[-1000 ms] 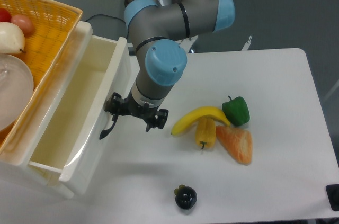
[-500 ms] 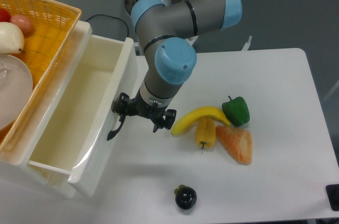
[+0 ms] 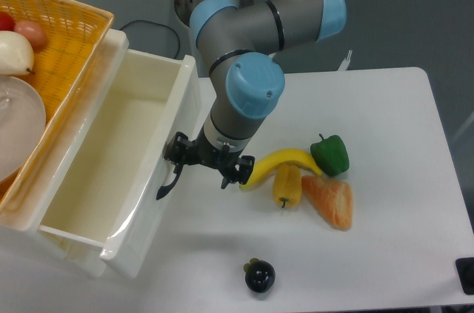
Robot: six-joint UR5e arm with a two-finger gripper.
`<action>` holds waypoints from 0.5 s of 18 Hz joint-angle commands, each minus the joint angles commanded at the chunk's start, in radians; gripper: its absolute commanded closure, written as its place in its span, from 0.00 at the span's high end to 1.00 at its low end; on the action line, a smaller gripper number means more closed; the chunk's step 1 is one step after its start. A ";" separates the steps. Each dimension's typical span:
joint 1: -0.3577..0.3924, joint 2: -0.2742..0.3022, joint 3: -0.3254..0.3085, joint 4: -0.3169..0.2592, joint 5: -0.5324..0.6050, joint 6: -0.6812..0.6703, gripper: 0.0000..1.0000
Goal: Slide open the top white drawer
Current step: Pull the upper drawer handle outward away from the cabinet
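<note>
The top white drawer (image 3: 111, 172) has slid further out over the tabletop (image 3: 385, 180) in the last second — its interior now gapes wide. The end effector (image 3: 194, 163) stays hooked on the curved black handle (image 3: 170, 180), nearing the banana (image 3: 278, 161) — nearly done.

top white drawer (image 3: 111, 172) | glossy, deep, empty | pulled well out | curved black handle (image 3: 167, 184) on front
</note>
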State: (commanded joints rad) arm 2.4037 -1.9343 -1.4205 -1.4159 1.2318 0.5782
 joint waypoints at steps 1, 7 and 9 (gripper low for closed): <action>0.000 -0.002 0.000 0.000 0.000 0.005 1.00; 0.009 -0.008 0.000 0.006 0.000 0.006 1.00; 0.015 -0.008 0.002 0.006 0.000 0.006 1.00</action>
State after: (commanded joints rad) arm 2.4191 -1.9420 -1.4189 -1.4097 1.2318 0.5844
